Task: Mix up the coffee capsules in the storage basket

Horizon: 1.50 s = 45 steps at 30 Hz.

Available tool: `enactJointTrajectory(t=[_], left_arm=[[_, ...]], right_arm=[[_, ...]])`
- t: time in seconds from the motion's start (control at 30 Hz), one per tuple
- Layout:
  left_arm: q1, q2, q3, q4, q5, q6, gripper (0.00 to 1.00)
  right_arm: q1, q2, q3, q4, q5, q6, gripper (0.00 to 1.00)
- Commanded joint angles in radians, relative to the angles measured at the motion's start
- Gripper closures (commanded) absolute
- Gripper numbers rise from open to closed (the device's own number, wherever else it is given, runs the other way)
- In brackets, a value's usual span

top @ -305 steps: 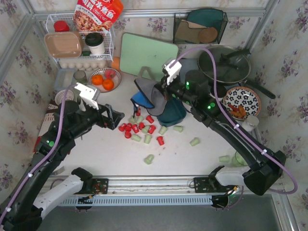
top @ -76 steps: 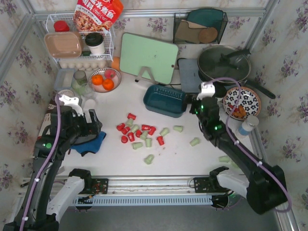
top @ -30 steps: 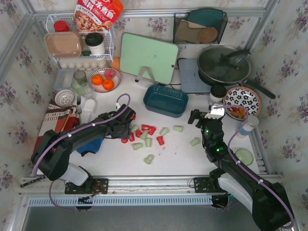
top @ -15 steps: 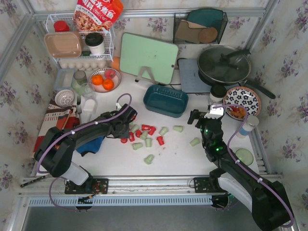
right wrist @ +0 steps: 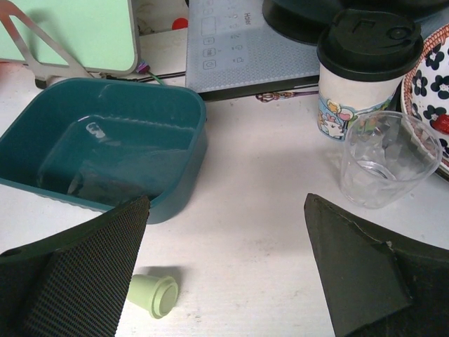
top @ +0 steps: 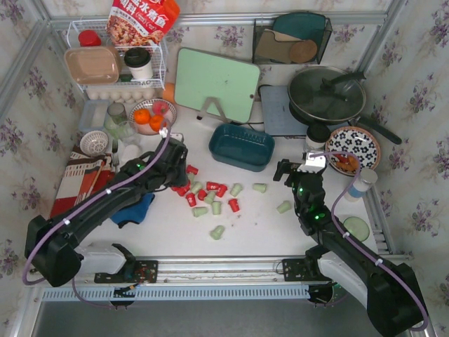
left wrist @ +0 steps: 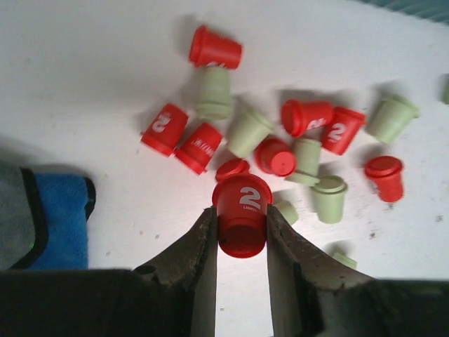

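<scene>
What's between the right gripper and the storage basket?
Right wrist view: bare table, plus one pale green capsule on its side just short of the storage basket, by the open right gripper.

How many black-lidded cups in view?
2. One cup in the white wire rack, back left; the other cup beside the clear plastic cup. More could be hidden behind clutter.

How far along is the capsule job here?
Nothing done yet: the basket looks empty. In hand: the left gripper is shut on a red capsule. Left: the other capsules lie scattered on the table; the right gripper hangs open near the basket.
</scene>
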Motion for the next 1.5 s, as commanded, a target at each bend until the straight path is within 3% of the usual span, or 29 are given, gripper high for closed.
enactJointTrajectory(t=[0.0,0.27,0.57,0.83,1.0,1.17,1.47], left_arm=[[0.000,-0.022,0.009,0.161,0.067,0.112,0.82],[0.000,0.100,0.129,0.377,0.131,0.241,0.83],[0.000,0.427,0.347,0.441,0.185,0.219,0.82],[0.006,0.723,0.673,0.260,0.096,0.234,0.78],[0.033,0.866,0.849,0.076,0.068,0.138,0.74],[0.046,0.885,0.851,0.056,0.067,0.103,0.69],[0.055,0.893,0.858,0.045,0.081,0.101,0.52]], right_arm=[[0.001,0.004,0.009,0.003,0.004,0.007,0.00],[0.000,0.023,0.019,-0.006,0.013,0.014,0.00],[0.001,0.046,0.034,-0.025,0.034,0.037,0.00],[0.001,0.073,0.065,-0.066,0.031,0.039,0.00],[0.001,0.067,0.066,-0.073,0.023,0.033,0.00],[0.001,0.073,0.060,-0.061,0.009,0.038,0.00],[0.001,0.122,0.070,-0.056,-0.053,0.020,0.00]])
